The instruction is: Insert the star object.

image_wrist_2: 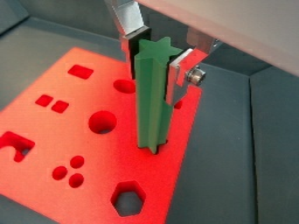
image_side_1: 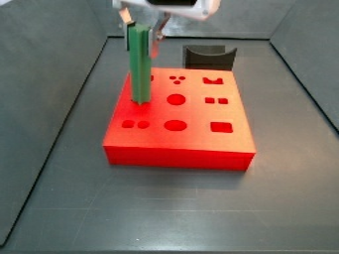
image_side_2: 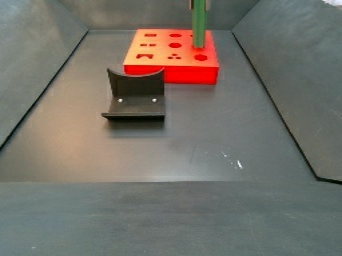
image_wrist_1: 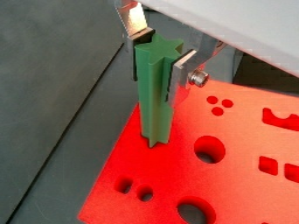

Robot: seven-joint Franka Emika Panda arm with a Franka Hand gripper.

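Observation:
The star object, a long green rod with a star-shaped section, stands upright in both wrist views (image_wrist_1: 155,92) (image_wrist_2: 152,96) and both side views (image_side_1: 139,62) (image_side_2: 199,22). My gripper (image_wrist_1: 156,54) (image_wrist_2: 156,54) (image_side_1: 143,20) is shut on the rod's top, one silver finger (image_wrist_1: 184,63) on each side. The rod's lower end meets the top of the red block with shaped holes (image_wrist_1: 233,175) (image_wrist_2: 47,140) (image_side_1: 185,124) (image_side_2: 167,55) near one edge. I cannot tell whether the end is in a hole. In a side view (image_side_2: 199,22) the gripper is out of frame.
The dark grey fixture stands on the floor beyond the red block in a side view (image_side_1: 209,57) and in front of it in a side view (image_side_2: 134,95). Dark sloping walls (image_side_1: 54,129) (image_side_2: 281,90) enclose the grey floor.

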